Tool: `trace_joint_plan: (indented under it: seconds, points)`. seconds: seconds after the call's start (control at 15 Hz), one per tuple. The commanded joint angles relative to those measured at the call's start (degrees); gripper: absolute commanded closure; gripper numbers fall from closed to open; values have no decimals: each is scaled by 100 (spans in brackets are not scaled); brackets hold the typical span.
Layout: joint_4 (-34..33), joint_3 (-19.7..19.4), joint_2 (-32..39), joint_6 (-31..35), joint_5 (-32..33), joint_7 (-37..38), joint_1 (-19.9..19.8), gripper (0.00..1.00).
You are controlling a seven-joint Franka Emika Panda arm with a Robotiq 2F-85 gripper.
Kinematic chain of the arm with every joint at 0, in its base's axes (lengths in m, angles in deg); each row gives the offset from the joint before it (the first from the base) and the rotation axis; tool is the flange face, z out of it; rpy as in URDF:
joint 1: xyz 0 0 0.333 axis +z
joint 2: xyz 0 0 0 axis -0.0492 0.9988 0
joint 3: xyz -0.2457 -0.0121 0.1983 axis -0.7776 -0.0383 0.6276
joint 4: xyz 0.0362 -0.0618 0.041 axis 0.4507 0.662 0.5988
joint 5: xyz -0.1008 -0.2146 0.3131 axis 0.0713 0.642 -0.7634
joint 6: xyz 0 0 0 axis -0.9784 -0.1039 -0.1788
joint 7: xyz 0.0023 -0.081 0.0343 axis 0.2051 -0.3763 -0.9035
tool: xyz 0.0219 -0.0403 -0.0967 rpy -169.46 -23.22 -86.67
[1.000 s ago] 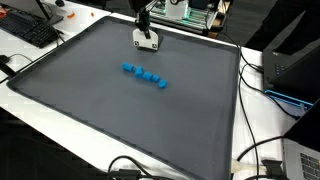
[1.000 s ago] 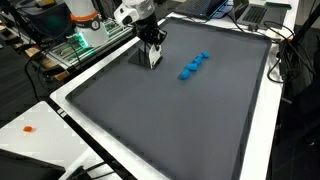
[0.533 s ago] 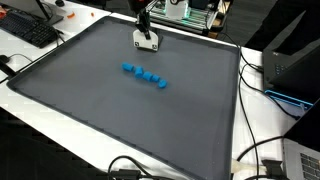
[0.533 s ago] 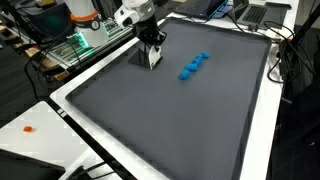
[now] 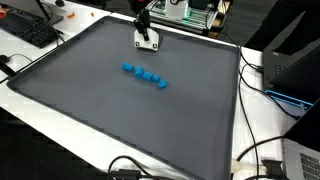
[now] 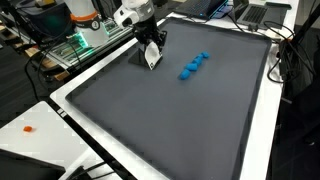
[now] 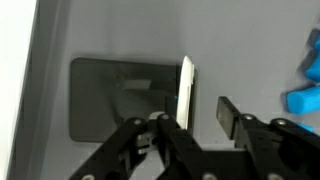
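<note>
Jaws parted, not clamped. In the wrist view, gripper (image 7: 197, 112) astride a thin white block (image 7: 186, 90), with a clear gap between the block and one finger. Other finger just beside it or touching, hard to tell which. Block standing on edge there; in an exterior view seemingly a little tilted, its foot on a black stand on the grey mat (image 6: 180, 120), close to the mat's far border and right under the fingers.

By the look of it, a setting-down stage: block down on the stand, grip slack, fingers not yet drawn clear. Left undone, as far as visible: getting the gripper up and away from the block.

Further out, a short row of blue pieces (image 5: 146, 76) near the middle of the mat, lying close together in a slightly slanted line, well apart from the block. One end of that row just inside the edge of the wrist view.

Nothing like a bowl, box or tray to be made out on the mat, so nothing held inside anything.

Around the mat, a white table (image 6: 40, 150) with a small orange bit (image 6: 29, 128), a keyboard (image 5: 28, 30) at one corner, and black cables (image 5: 255, 150) trailing along the side.
</note>
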Motion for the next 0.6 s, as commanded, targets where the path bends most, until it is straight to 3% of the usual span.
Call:
trace_joint_plan:
  seconds: [0.0, 0.13, 0.53]
  points:
    - [43, -42, -325, -410, 392, 39, -78, 19]
    - [0, -44, -481, -678, 751, 94, -107, 3]
    - [-293, 52, -1101, -1599, 2113, -92, -219, 0]
